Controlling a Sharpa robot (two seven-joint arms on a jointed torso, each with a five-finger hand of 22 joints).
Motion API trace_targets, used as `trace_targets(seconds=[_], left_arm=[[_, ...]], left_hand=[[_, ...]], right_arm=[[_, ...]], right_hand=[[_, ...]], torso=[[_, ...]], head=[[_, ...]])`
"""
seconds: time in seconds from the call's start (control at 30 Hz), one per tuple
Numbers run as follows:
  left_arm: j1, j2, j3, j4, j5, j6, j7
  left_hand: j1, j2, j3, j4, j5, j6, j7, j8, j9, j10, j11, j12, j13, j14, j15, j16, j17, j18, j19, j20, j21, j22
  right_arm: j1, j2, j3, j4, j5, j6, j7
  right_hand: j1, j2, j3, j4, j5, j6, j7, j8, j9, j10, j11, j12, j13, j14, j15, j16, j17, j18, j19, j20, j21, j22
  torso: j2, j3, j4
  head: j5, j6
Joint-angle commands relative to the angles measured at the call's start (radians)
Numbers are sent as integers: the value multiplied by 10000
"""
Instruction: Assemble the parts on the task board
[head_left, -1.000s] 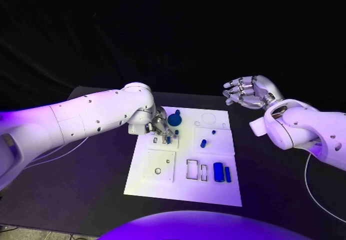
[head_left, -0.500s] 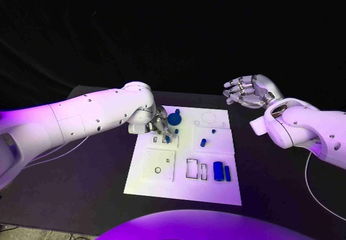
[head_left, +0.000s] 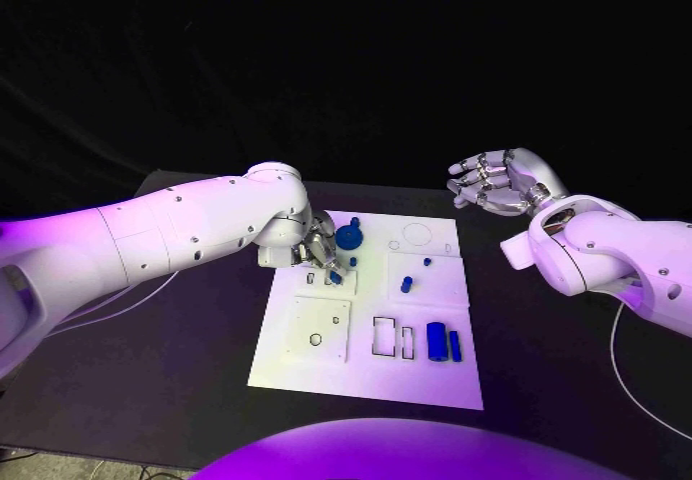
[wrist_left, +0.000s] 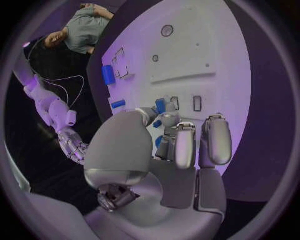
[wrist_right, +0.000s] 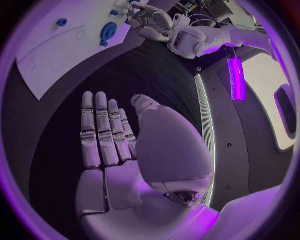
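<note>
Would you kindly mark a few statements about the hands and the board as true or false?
1. The left hand is over the board. True.
2. The right hand holds a blue part. False: it holds nothing, fingers apart, off the board.
3. Two long blue parts lie side by side on the board. True.
4. The round blue part lies off the board on the table. False: it sits on the board by the left hand.

The left arm is reached in from 9 o'clock, its left hand (head_left: 320, 250) lowered with fingers (wrist_left: 185, 145) curled downward, a small blue part (wrist_left: 161, 105) pinched at their tips. The right hand (head_left: 496, 184) is raised at 2 o'clock, fingers (wrist_right: 100, 132) spread, nothing held.
</note>
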Motion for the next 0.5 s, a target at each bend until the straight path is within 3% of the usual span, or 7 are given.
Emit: trace_targets(seconds=[0.03, 0.13, 0.33, 0.5], left_arm=[[0, -5, 5, 23, 235, -255, 166], [0, -75, 7, 85, 305, -422, 198], [0, -346, 38, 378, 411, -730, 223], [3, -831, 92, 898, 23, -1232, 429]], left_hand=[[124, -47, 1141, -744, 59, -59, -27, 124, 453, 92, -14, -60, 34, 572, -53, -6, 1016, -106, 51, -12, 67, 10], [39, -199, 1713, -977, 59, -67, -36, 249, 649, 177, -26, -43, 93, 585, -62, 10, 1046, -103, 46, -17, 64, 7], [-87, -297, 2013, -1102, 57, -57, -47, 316, 767, 244, -37, -18, 150, 597, -68, 27, 1077, -104, 50, -23, 65, 13], [-221, -347, 2188, -1149, 54, -22, -59, 373, 851, 355, -47, 67, 279, 606, -76, 38, 1096, -115, 89, -30, 89, 65]], right_arm=[[-9, 3, 1, -4, -149, -16, -2], [-14, -4, 1, -6, -148, -15, 2], [-26, -17, 1, -9, -141, -10, 9], [-41, -43, 0, -12, -132, -2, 16]], right_hand=[[-16, -116, 49, 13, 60, 31, 378, 42, -15, 60, -15, 16, -15, 82, -12, -67, -8, 119, 50, -19, 23, -8], [-19, -124, 60, 12, 80, 29, 379, 42, -18, 58, -14, 14, -18, 80, -11, -74, -12, 118, 50, -19, 21, -22], [-19, -124, 60, 12, 80, 29, 379, 42, -18, 58, -14, 14, -18, 80, -11, -74, -12, 118, 50, -19, 21, -22], [-23, -138, 78, 9, 106, 26, 381, 43, -22, 52, -11, 9, -22, 73, -7, -88, -19, 115, 48, -18, 17, -44]], torso=[[0, 0, -1], [2, 1, -1], [-12, 13, 12], [-29, 22, 33]], head=[[-9, 3], [-10, 11], [-2, 32], [-7, 17]])
